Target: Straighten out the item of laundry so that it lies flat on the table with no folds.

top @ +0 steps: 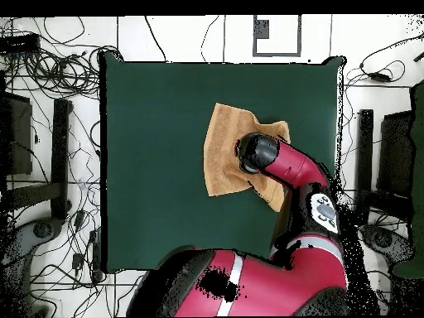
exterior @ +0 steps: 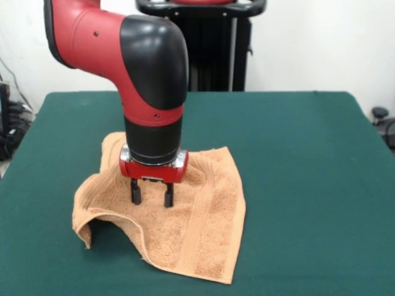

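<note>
End effector (exterior: 152, 196) fingers parted, empty, tips on towel (exterior: 203, 240) lower left of centre on worktop (exterior: 308, 154) — risk: closing here bunches terry mid-cloth, leaving raised left corner folded.

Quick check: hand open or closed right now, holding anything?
Hand: open, fingers apart, tips down on the towel, nothing gripped.
</note>
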